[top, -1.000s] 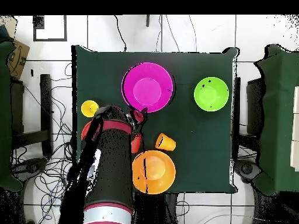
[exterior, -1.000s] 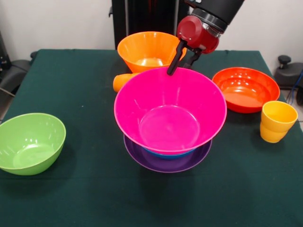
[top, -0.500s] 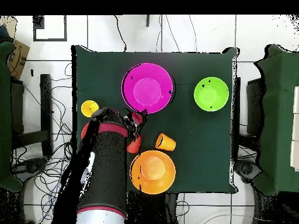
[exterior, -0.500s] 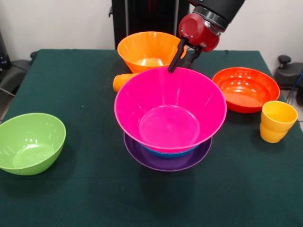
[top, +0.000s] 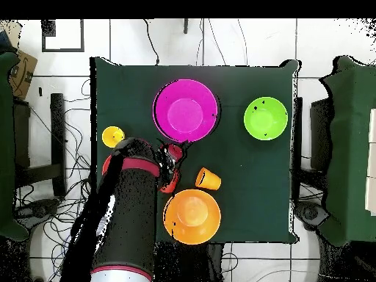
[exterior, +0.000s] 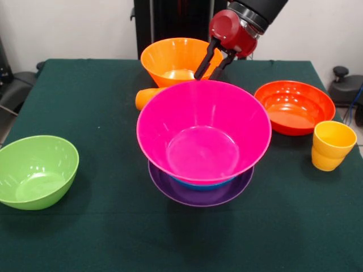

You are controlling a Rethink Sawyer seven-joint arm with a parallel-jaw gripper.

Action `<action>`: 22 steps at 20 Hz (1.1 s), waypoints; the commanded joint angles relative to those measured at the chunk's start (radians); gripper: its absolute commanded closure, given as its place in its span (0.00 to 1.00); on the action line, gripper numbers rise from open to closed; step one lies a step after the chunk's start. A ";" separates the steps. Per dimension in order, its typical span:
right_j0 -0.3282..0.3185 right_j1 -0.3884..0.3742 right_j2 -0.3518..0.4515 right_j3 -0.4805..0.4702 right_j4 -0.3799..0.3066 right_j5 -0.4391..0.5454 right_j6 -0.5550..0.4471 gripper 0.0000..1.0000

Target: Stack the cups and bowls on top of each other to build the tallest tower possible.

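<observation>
A large pink bowl (exterior: 204, 130) sits on a blue bowl (exterior: 201, 182), which rests in a wide purple bowl (exterior: 198, 196); together they form the tower at mid-table. From above, the pink bowl (top: 186, 110) hides the two below. My gripper (exterior: 205, 77) hangs open and empty just behind the pink bowl's far rim, in front of a big orange bowl (exterior: 178, 59). An orange cup (exterior: 146, 97) lies on its side beside that rim. At the right are an orange-red shallow bowl (exterior: 295, 106) and a yellow cup (exterior: 332, 144), which stands on the table. A green bowl (exterior: 37, 170) sits left.
The table is covered in dark green cloth (exterior: 85, 238). In the overhead view my arm (top: 136, 213) covers most of the orange-red bowl, with the orange bowl (top: 193, 216), orange cup (top: 208, 178), yellow cup (top: 112, 136) and green bowl (top: 266, 117) around it.
My gripper has lifted off the pink bowl's far rim and drawn back a little toward the orange bowl. The bowls and cups have not moved.
</observation>
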 commanded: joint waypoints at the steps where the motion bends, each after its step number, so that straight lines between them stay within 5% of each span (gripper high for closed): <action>1: 0.016 0.051 0.019 -0.026 0.032 0.127 0.036 0.00; 18: 0.013 0.089 0.023 -0.071 0.049 0.175 0.009 0.00; 20: -0.014 0.105 0.045 -0.078 0.068 0.183 -0.015 0.00; 22: -0.135 0.112 0.100 -0.027 0.098 0.090 -0.075 0.00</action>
